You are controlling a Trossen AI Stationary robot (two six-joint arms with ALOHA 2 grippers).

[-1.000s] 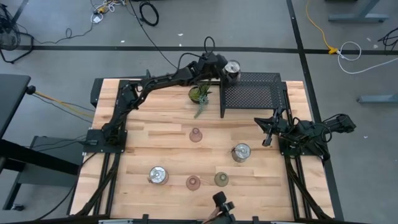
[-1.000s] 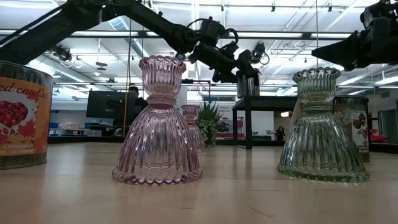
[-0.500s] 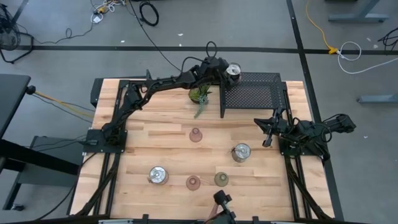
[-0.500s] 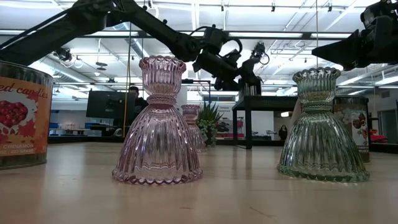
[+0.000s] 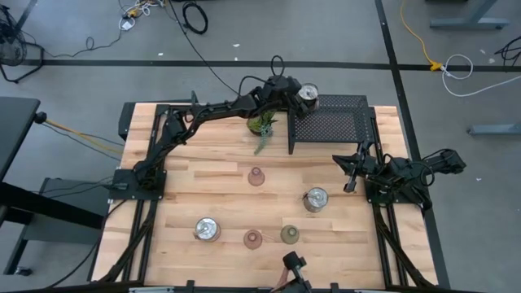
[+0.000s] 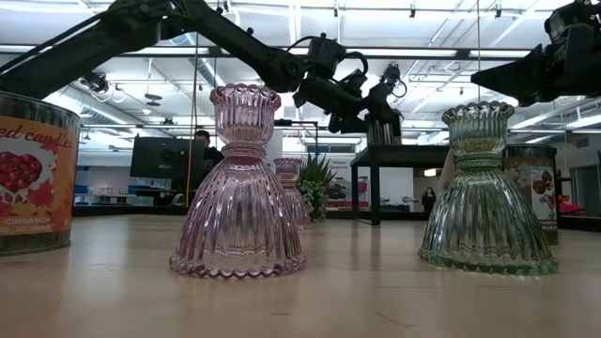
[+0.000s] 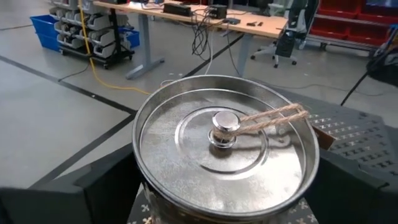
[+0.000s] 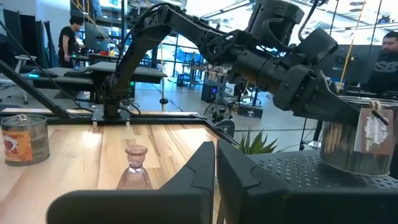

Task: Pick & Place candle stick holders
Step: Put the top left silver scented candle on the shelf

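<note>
My left gripper [image 5: 299, 97] reaches to the table's far side and is open around a silver tin holder [image 5: 307, 94] at the far left corner of the black mesh rack [image 5: 334, 124]. The tin's lid, with a knob and twine, fills the left wrist view [image 7: 224, 137]. My right gripper [image 5: 351, 173] waits shut and empty at the table's right. Two more silver tins [image 5: 316, 198] [image 5: 207, 229], two pink glass holders [image 5: 256, 176] [image 5: 252, 238] and an olive-green one [image 5: 290, 234] stand upright on their bases on the table. My left gripper stands open around the tin's side wall [image 7: 144, 200] below the rim, one finger [image 7: 93, 193] on each side. The fingers come from the table's left, slanting down. The tin stays upright at the rack's top [image 8: 292, 174]; whether its base rests there I cannot tell.
A small green potted plant [image 5: 262, 124] stands just left of the rack, under my left arm. Bare wood lies between the holders and along the table's left half. People show in the room behind the table.
My left gripper has carried the tin a little toward the table's right edge and slightly down, over the rack's far left corner. The tin has stayed upright.
</note>
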